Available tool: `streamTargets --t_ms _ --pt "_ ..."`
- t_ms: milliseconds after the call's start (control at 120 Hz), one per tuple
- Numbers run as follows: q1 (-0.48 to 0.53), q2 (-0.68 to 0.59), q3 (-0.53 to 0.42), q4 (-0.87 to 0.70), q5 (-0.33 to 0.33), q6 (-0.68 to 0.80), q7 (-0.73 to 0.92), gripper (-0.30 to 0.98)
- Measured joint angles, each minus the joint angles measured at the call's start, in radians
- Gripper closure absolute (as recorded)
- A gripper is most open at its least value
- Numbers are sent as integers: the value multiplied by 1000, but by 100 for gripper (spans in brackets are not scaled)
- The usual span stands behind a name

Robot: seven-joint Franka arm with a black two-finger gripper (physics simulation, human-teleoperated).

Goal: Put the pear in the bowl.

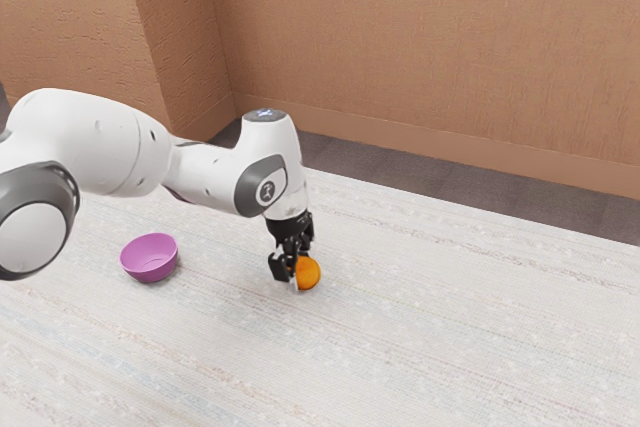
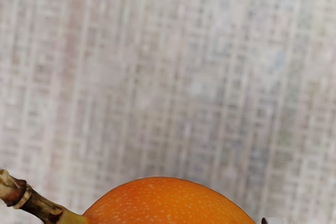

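I have the fingers (image 1: 288,268) low at the pear (image 1: 308,273), likely for carrying toward the bowl (image 1: 150,259) at the exterior view's left, but whether they're open or closed I cannot tell.

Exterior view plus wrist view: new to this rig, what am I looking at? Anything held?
It's a simulator render of one white, jointed robot arm with a black gripper at its end. The exterior view is taken from the arm's side: the arm comes in from that view's left, over a pale, streaked table. On the table stands a pink-purple bowl. The gripper is down at an orange pear; whether it has hold of it, I can't tell. The wrist view comes from a camera on the arm's hand, looking at the tabletop, with the pear and its brown stem along the lower edge.
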Motion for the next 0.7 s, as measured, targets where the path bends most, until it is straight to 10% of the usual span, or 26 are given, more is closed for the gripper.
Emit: streamTargets --t_ms 700 --pt "365 -381 -4 -296 14 -11 -15 31"
